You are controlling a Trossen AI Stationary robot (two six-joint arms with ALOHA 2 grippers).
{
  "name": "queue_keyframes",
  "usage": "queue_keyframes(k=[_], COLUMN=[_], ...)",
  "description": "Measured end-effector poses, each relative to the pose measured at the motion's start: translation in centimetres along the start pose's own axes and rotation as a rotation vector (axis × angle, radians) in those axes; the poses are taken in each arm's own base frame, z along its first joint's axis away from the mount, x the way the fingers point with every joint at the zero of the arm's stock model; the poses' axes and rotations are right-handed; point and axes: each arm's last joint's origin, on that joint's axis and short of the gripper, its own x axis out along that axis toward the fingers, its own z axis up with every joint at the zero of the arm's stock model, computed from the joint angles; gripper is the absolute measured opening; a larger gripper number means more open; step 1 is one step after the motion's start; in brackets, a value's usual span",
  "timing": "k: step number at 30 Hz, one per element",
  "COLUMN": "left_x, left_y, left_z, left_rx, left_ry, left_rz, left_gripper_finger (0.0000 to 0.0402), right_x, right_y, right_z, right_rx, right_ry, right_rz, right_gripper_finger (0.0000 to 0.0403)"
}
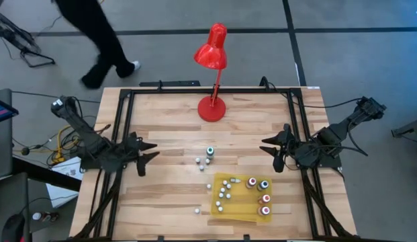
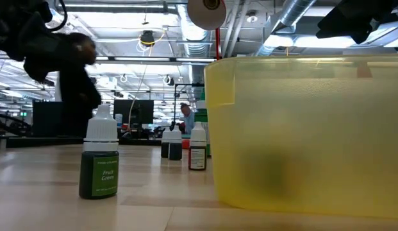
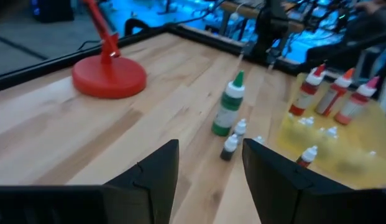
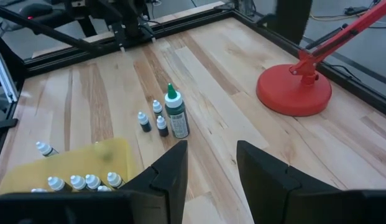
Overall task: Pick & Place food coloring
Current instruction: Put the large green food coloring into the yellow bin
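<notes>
Several tiny food coloring bottles with pale caps stand upright on their bases in the yellow tray (image 1: 238, 210) and beside it. Three dark ones (image 4: 143, 121) stand on the table next to a taller green-topped bottle (image 4: 175, 115). One green bottle (image 2: 100, 160) stands alone near the front edge. Taller bottles with red and orange contents (image 3: 334, 96) fill the tray's right side. My left gripper (image 1: 153, 151) hovers open at the table's left, pointing at the bottles. My right gripper (image 1: 264, 146) hovers open at the right, just beyond the tray's far corner. Nothing is between either pair of fingers.
A red desk lamp stands on its round base (image 1: 211, 107) at the far middle of the table, its shade (image 1: 211, 50) leaning past the far edge. A black frame (image 1: 195, 91) runs around the table's edges. A person walks on the floor beyond the far left corner.
</notes>
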Motion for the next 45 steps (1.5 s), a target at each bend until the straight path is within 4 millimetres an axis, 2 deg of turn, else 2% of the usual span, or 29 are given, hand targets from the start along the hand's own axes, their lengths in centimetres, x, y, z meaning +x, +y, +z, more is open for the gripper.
queue_keyframes(k=[10,18,25,35,39,43,45], left_x=[2.5,3.8,3.3,0.4,0.2,1.3,1.6], left_y=[0.8,2.3,3.2,4.7,5.0,5.2,5.2], left_z=[0.5,1.3,2.4,3.7,3.1,1.0,0.7], left_rx=[0.035,0.086,0.130,0.110,0.112,0.071,0.049], left_ry=[-0.053,-0.038,-0.129,-0.304,-0.271,-0.264,-0.295], left_rz=[-0.137,-0.136,-0.113,-0.114,-0.107,-0.104,-0.122], left_gripper_finger=[0.0169,0.0169,0.0169,0.0169,0.0169,0.0169,0.0169], right_x=[0.0,0.0,0.0,0.0,0.0,0.0,0.0], right_y=[0.0,0.0,0.0,0.0,0.0,0.0,0.0], right_z=[0.0,0.0,0.0,0.0,0.0,0.0,0.0], right_rx=[0.000,0.000,0.000,0.000,0.000,0.000,0.000], right_ry=[0.000,0.000,0.000,0.000,0.000,0.000,0.000], right_rz=[0.000,0.000,0.000,0.000,0.000,0.000,0.000], right_gripper_finger=[0.0129,0.0129,0.0129,0.0129,0.0129,0.0129,0.0129])
